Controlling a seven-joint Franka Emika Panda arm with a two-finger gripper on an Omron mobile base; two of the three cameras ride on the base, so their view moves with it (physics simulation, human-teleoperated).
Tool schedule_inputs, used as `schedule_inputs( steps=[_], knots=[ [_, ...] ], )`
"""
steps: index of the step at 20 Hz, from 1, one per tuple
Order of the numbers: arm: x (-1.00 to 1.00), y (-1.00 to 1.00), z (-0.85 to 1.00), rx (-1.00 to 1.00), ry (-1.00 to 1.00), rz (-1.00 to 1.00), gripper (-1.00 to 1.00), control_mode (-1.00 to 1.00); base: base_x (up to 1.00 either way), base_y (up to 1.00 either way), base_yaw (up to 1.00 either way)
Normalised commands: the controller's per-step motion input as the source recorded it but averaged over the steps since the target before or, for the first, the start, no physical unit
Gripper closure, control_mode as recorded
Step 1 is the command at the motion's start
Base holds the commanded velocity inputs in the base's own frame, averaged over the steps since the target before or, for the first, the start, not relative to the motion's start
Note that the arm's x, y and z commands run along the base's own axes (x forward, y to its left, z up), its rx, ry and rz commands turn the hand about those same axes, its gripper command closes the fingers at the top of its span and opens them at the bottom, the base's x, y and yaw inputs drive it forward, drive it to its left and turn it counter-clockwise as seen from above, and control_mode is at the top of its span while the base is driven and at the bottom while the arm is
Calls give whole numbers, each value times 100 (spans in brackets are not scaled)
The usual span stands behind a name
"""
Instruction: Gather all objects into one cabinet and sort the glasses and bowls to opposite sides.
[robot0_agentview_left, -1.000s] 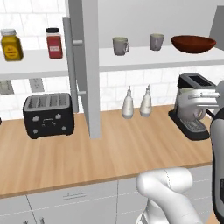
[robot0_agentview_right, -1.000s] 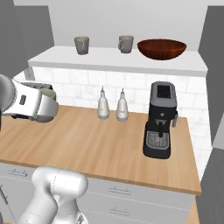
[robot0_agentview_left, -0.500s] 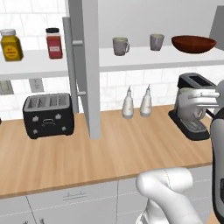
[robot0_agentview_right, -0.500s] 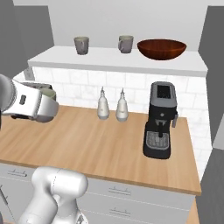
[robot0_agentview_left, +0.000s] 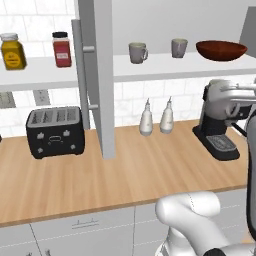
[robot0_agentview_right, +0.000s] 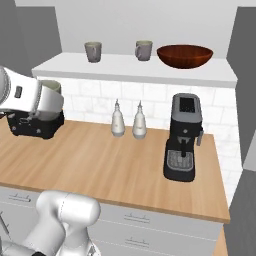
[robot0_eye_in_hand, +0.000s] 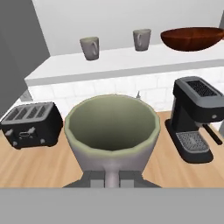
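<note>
You are carrying a small matte grey-beige mug (robot0_eye_in_hand: 111, 131) in the tool (robot0_eye_in_hand: 111, 178), which is closed on the mug's handle, its mouth facing the hand camera. In the right base view the mug's rim (robot0_agentview_right: 51, 87) peeks past the white hand, above the wooden bench (robot0_agentview_right: 95, 160) and in front of the black toaster (robot0_agentview_right: 35, 125).

Two more grey mugs (robot0_agentview_right: 93, 51) (robot0_agentview_right: 143, 50) stand apart on the white shelf board (robot0_agentview_right: 130, 67) of the open grey cabinet, with the wide glossy reddish-brown bowl (robot0_agentview_right: 184, 56) at the right end, just beside the second mug.

What could go wrong, in my judgement:
- The cabinet's open grey door (robot0_agentview_left: 102, 75) with its bar handle (robot0_agentview_left: 78, 75) stands edge-on at the shelf's left; a wide swing could strike it.
- Setting this mug down near the bowl would spoil the sorting, so aim left, by the first mug.
- Coming in low, the mug could clip the shelf edge; coming in tight, it could knock a standing mug.
- The black coffee machine (robot0_agentview_right: 183, 137) and the two white bottles (robot0_agentview_right: 128, 120) stand below the shelf, in reach of a low pass.

The mug's handle can only partly be made out. The yellow and red jars (robot0_agentview_left: 37, 50) stand on a separate tiled shelf.
</note>
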Motion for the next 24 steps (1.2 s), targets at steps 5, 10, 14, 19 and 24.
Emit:
schedule_inputs(
  steps=[5,10,14,19,24],
  knots=[
    [27,0,45,0,-6,0,100,-100,0,0,0],
    [41,0,13,0,-10,1,100,-100,0,0,0],
    [55,-1,0,0,-10,0,100,-100,0,0,0],
    [64,-8,6,0,-9,1,100,-100,0,0,0],
    [78,-10,0,0,-2,0,100,-100,0,0,0]
  ],
)
